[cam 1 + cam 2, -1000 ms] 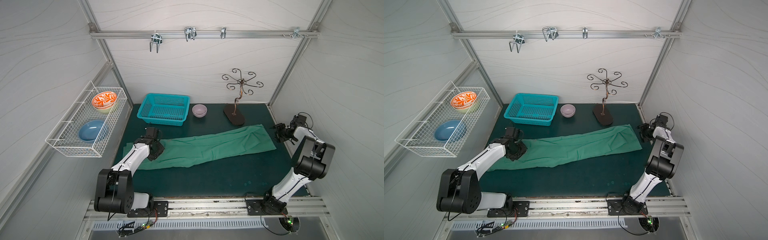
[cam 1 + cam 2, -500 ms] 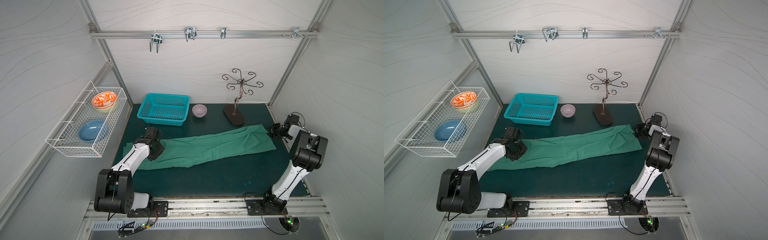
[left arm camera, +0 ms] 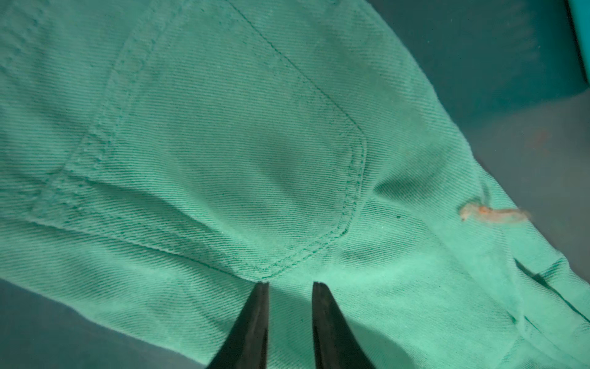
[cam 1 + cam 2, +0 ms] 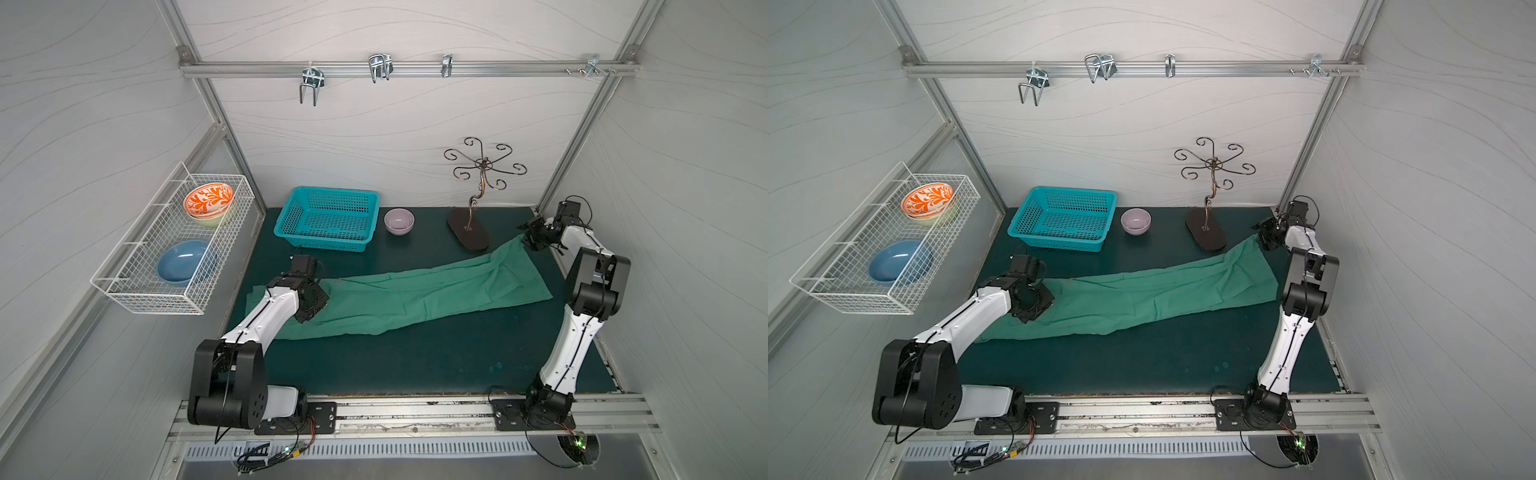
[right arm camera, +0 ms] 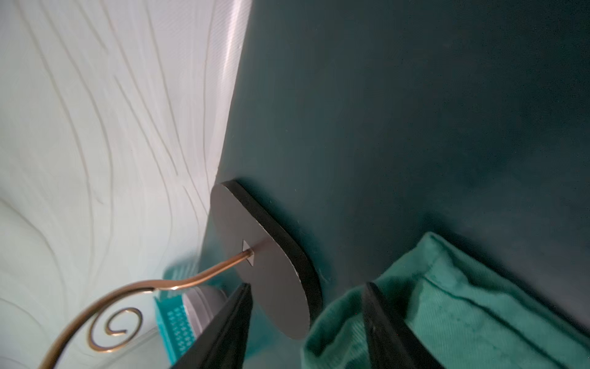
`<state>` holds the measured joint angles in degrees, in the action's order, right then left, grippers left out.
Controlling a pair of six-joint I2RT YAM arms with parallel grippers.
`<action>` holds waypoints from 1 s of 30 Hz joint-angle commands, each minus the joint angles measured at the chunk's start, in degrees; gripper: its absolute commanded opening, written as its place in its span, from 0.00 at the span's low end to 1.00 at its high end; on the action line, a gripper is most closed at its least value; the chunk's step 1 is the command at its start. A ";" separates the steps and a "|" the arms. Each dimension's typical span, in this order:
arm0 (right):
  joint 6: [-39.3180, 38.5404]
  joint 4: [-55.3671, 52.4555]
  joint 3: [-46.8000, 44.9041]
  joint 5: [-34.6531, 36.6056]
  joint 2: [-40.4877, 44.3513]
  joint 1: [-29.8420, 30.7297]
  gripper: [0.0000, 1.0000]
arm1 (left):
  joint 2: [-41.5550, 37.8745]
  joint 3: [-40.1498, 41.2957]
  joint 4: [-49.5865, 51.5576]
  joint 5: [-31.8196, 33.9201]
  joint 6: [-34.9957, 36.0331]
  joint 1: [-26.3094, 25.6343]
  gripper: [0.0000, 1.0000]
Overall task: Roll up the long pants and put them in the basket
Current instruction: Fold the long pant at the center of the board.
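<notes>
Fingers (image 5: pixel 234 322) of my right gripper (image 5: pixel 306 286) stand spread at the hem corner of the pants (image 4: pixel 415 293), which lie flat and unrolled across the table (image 4: pixel 415 365), slanting from its left edge toward its far right corner. My left gripper (image 3: pixel 290 284) has its fingers narrowly parted over the seat pocket (image 3: pixel 239 159); whether the tips press the cloth I cannot quite tell. If I close now I may catch only the top layer, and the roll would start crooked. The stand (image 5: pixel 271 265) sits just beside that corner; a careless lift could knock it.
</notes>
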<state>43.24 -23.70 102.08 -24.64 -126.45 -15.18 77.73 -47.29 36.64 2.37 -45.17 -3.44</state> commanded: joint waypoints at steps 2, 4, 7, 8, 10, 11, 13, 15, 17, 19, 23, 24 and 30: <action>-12.09 -8.88 -1.34 7.01 6.02 -0.62 0.66 | -0.42 -2.07 0.28 0.63 0.09 -0.12 0.28; -13.88 -9.08 -6.90 8.89 11.06 -1.60 0.67 | -0.56 -1.87 -0.22 0.46 -0.05 -0.10 0.28; -15.39 -8.90 -15.76 10.81 17.23 -3.49 0.66 | -0.82 -1.39 -0.66 0.35 -0.24 -0.11 0.28; -15.70 -8.82 -18.05 10.96 18.79 -4.17 0.66 | -0.87 -1.26 -0.77 0.35 -0.25 -0.08 0.28; -16.16 -8.99 -22.38 10.70 20.79 -5.57 0.63 | -1.18 -0.99 -0.95 0.27 -0.13 -0.08 0.28; -16.20 -9.20 -23.58 10.69 21.29 -6.24 0.61 | -1.25 -0.88 -0.99 0.21 -0.10 -0.07 0.28; -15.93 -8.82 -26.17 10.12 22.08 -7.49 0.55 | -1.27 -0.74 -1.09 -0.07 0.06 -0.07 0.28; -15.78 -8.50 -26.90 8.64 21.51 -8.41 0.48 | -1.27 -0.62 -1.22 -0.34 0.16 -0.08 0.28; -15.99 -9.55 -25.71 7.70 19.54 -8.79 0.44 | -1.36 -0.53 -1.22 -0.50 0.25 -0.07 0.28; -16.26 -9.88 -24.55 7.69 17.73 -8.81 0.43 | -1.36 -0.44 -1.28 -0.61 0.30 -0.07 0.28; -16.33 -10.23 -22.13 7.31 14.44 -8.73 0.43 | -1.47 -0.40 -1.03 -0.52 0.34 -0.07 0.28; -16.50 -10.46 -21.53 7.16 13.58 -8.68 0.42 | -1.49 -0.36 -1.04 -0.46 0.35 -0.07 0.28; -16.58 -11.03 -20.39 8.17 10.99 -8.10 0.39 | -1.75 -0.16 -0.87 -0.12 0.12 -0.07 0.28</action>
<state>27.35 -32.64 80.73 -16.71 -114.21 -23.70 77.28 -47.22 36.51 2.04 -45.17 -3.44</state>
